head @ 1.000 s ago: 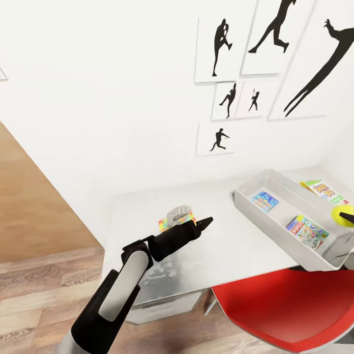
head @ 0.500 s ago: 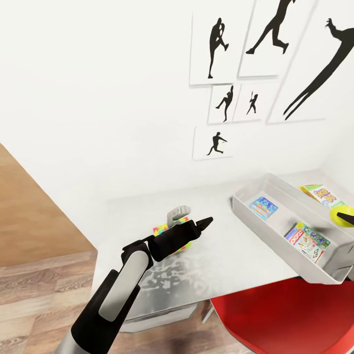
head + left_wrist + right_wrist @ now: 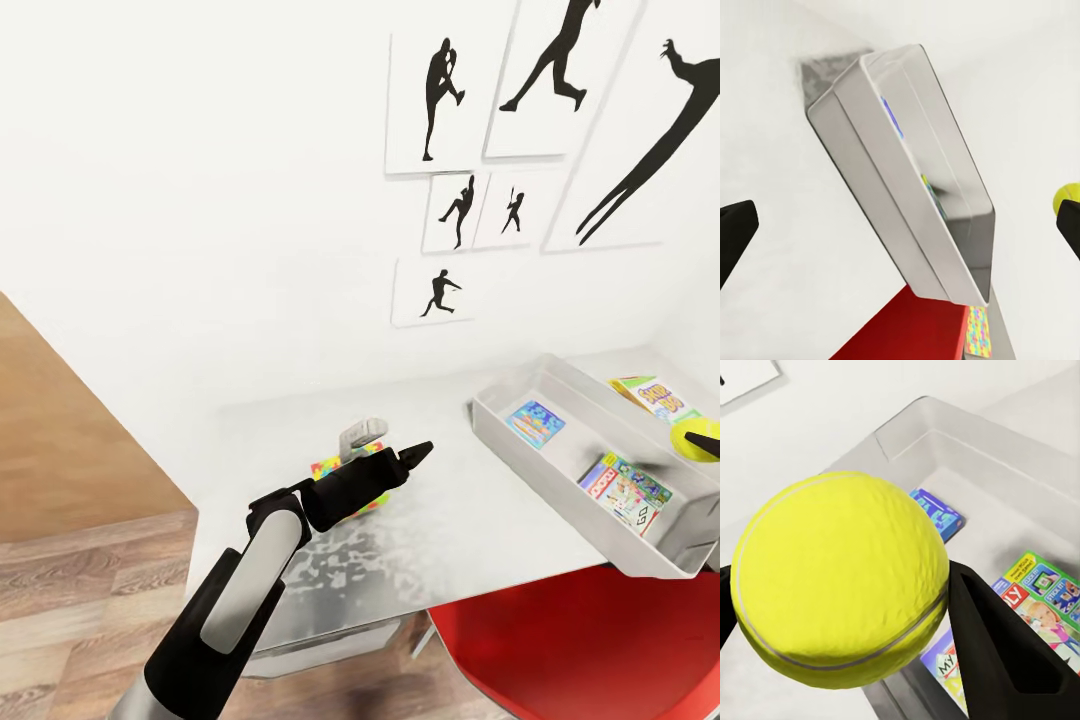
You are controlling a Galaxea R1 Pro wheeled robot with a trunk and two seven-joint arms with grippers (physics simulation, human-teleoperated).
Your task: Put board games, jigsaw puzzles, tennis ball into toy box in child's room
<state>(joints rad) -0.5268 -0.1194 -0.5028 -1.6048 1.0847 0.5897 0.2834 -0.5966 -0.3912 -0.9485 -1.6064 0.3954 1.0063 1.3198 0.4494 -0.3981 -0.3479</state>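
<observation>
Nothing on the desk has shifted in the last half second; before that only the camera swung. Right gripper (image 3: 847, 607) clamps the yellow felt tennis ball (image 3: 840, 577) above the grey rectangular toy box (image 3: 500, 425) on the white table (image 3: 460, 500). Left gripper (image 3: 900, 221) hangs spread, empty. Step: ball drop-off; next, I judge, release over the box. Box holds two colourful game boxes.

left gripper (image 3: 405, 458) jaws spread, bare table (image 3: 470, 510) ahead to the toy box (image 3: 500, 385) wall | colourful box (image 3: 345, 470) just beneath them | right gripper (image 3: 847, 607) jaws full with tennis ball (image 3: 840, 577), above the toy box's open top | red chair (image 3: 580, 640) at table edge
</observation>
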